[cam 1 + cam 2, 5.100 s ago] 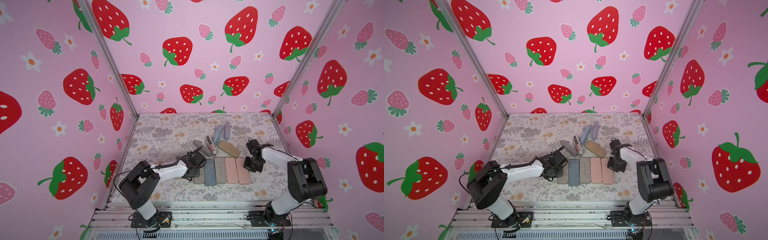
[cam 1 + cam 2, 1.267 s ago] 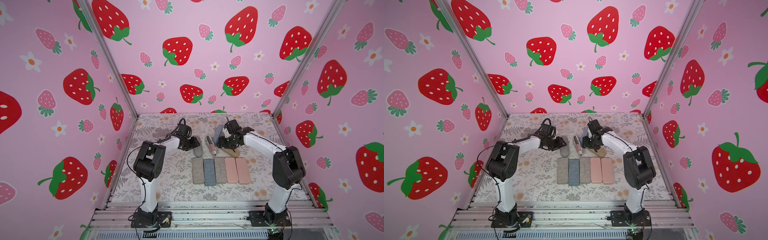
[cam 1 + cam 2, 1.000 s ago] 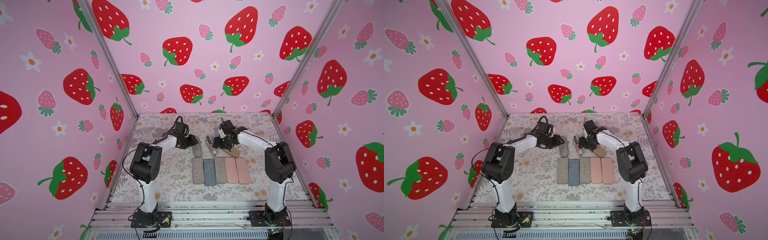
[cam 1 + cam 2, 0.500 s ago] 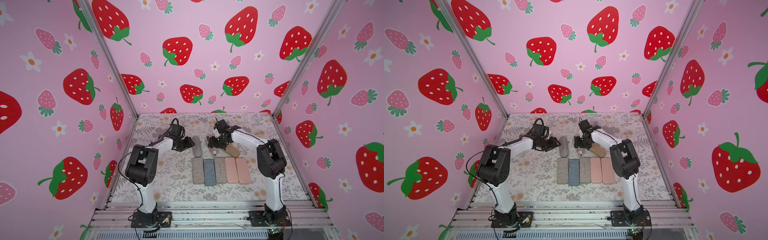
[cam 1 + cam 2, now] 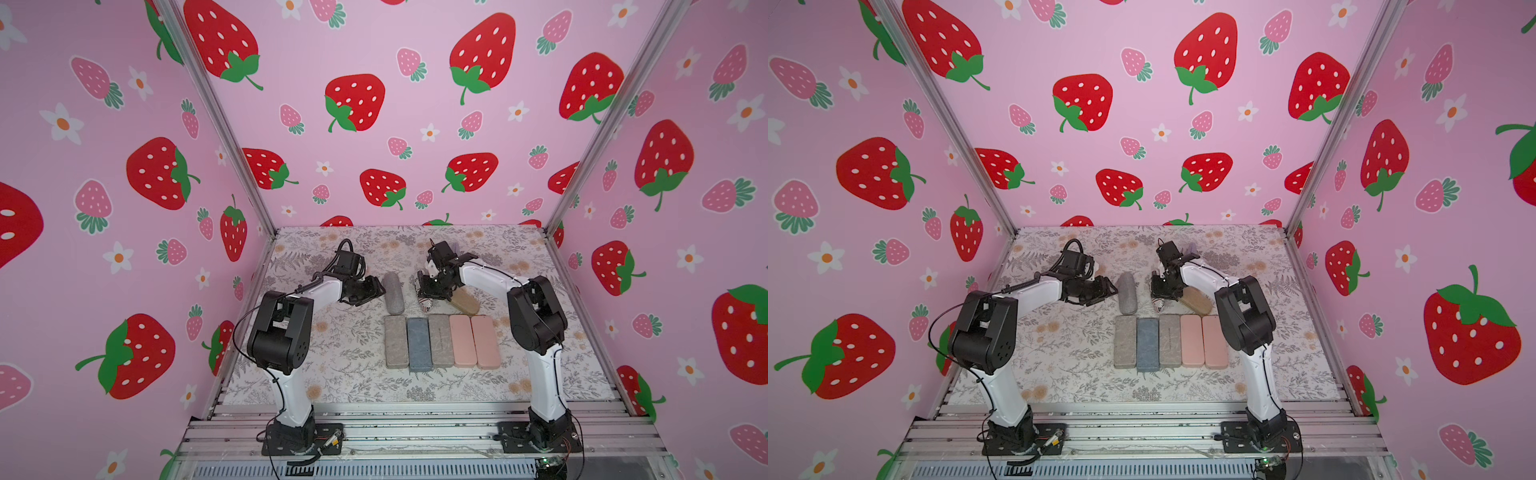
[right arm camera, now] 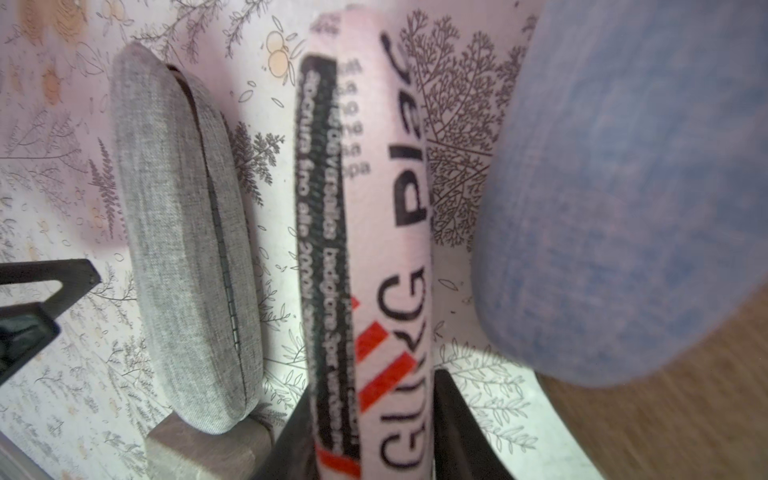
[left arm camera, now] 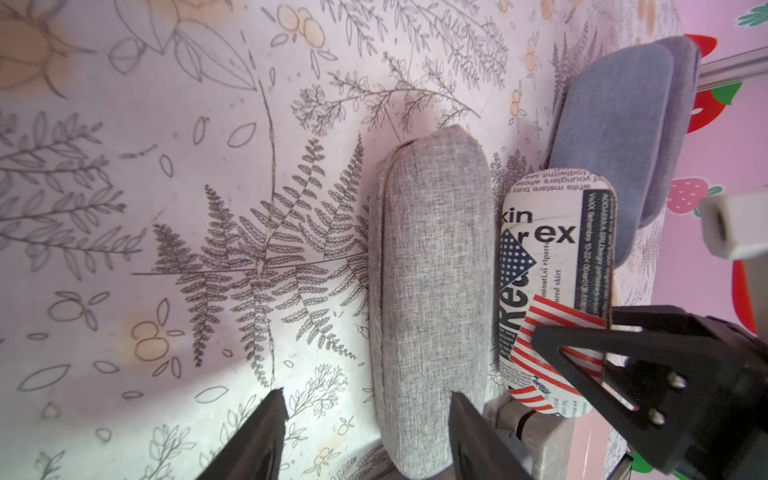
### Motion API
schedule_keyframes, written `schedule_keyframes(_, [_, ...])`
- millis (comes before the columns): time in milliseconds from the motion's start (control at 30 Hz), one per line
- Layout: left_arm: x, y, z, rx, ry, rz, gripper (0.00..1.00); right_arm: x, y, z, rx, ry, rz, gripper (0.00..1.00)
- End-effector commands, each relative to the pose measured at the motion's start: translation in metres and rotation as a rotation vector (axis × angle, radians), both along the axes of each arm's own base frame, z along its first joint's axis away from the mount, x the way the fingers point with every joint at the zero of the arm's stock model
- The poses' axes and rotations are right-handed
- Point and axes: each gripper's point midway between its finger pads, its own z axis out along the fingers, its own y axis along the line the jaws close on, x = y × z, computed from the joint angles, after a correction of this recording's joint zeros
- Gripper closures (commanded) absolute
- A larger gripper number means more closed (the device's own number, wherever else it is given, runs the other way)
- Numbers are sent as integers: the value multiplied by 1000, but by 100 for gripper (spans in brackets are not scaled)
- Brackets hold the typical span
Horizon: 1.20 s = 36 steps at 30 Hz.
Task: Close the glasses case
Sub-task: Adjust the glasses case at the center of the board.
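Note:
A white glasses case (image 6: 365, 232) printed with newsprint and a red-striped flag stands on its long edge behind the row of cases. My right gripper (image 6: 374, 436) is shut on it, one finger flat against each side. In both top views only the case's near end (image 5: 424, 306) (image 5: 1158, 307) shows below the right gripper (image 5: 429, 291) (image 5: 1162, 290). A grey fabric case (image 7: 432, 291) (image 5: 393, 293) lies just left of it, its seam closed along most of its length. My left gripper (image 7: 365, 411) (image 5: 376, 291) is open at that case's left edge.
Several closed cases, grey (image 5: 395, 341), blue (image 5: 419, 344) and pink (image 5: 473, 341), lie side by side nearer the front. A tan case (image 5: 464, 301) lies right of the printed one. Blue-grey cases (image 7: 615, 137) stand behind it. Pink walls enclose the floral mat (image 5: 332, 357).
My right gripper has shifted slightly left over the printed case and its jaws have narrowed onto it. The left gripper has stayed open and almost still beside the grey case.

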Motion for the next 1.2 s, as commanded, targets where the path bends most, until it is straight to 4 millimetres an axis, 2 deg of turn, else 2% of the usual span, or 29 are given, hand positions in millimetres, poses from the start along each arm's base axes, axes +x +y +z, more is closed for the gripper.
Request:
schedule_keyframes(0, [-2,0,5,-18,-7,-3,38,0,25,5,138,31,9,71])
schedule_keyframes(333, [-5,1,6,-15,-7,-1,38,-3,44,3,275,77,-17,68])
schedule_keyframes(767, [-5,2,6,-16,-8,1,38,-12,39,-6,288,101,-79,53])
schedule_keyframes(900, [-6,1,6,-19,-8,-1,38,-13,34,-1,270,83,-91,50])
schedule_keyframes(1167, [-6,1,11,-27,-19,2,38,-17,26,7,245,68,-97,49])
